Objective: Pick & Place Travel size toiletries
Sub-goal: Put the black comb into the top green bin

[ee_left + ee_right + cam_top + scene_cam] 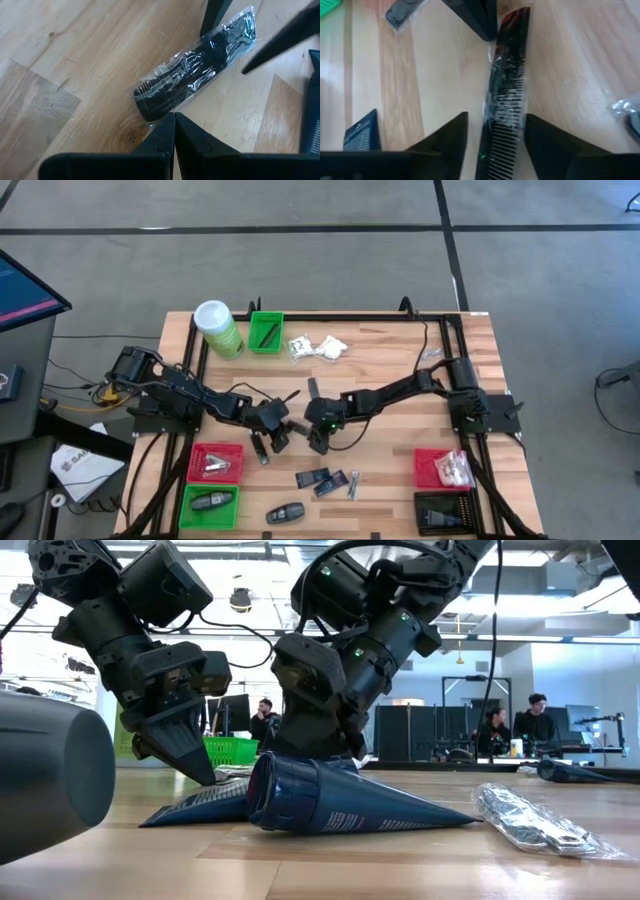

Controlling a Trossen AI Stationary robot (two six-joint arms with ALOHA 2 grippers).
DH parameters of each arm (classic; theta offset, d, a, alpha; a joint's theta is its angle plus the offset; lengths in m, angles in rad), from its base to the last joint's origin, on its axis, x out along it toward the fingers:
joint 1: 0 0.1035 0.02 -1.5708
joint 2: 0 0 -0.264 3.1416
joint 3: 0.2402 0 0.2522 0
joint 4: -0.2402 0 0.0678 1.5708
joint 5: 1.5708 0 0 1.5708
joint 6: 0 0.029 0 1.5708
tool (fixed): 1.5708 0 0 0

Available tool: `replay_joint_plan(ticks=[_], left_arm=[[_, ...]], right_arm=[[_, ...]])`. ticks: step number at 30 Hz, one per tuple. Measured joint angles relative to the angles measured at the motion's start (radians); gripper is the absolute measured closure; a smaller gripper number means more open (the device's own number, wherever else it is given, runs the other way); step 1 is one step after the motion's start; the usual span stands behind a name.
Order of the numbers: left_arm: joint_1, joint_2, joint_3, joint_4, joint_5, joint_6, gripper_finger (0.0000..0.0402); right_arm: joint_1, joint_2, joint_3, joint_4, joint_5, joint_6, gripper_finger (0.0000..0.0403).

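Right wrist view: wrapped black comb [506, 95] lies between the right pincer's [495, 135] parted, unclenched fingers.

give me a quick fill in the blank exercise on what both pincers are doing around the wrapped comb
1. The black comb lies on the table sealed in clear ____.
2. The right pincer has one finger on each ____ of the comb.
3. The left pincer has its fingers ____, tips next to the comb's end.
4. The tall canister by the green bin has a ____ lid.

Missing words: plastic; side; shut; white
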Motion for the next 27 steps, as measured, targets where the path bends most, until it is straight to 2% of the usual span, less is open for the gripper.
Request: replay_joint_plan(ticks=[7,9,14,19,27], left_arm=[[0.0,0.0,0.0,0.011,0.001,-0.001,0.04],[0.0,0.0,0.0,0.018,0.002,-0.002,0.04],[0.0,-0.071,-0.004,0.016,-0.013,-0.001,0.0399],[0.0,-0.238,-0.003,0.035,-0.103,0.003,0.0398],[-0.008,-0.525,-0.002,0.063,-0.245,0.048,0.0399]], right_arm=[[-0.001,-0.009,0.002,-0.064,-0.002,0.004,0.0365],[-0.001,-0.011,0.001,-0.077,-0.001,0.002,0.0391],[-0.002,-0.034,0.035,-0.174,0.026,0.003,0.0394],[-0.01,-0.115,0.066,-0.236,0.081,-0.024,0.0397],[-0.069,-0.273,0.076,-0.211,0.139,0.032,0.04]])
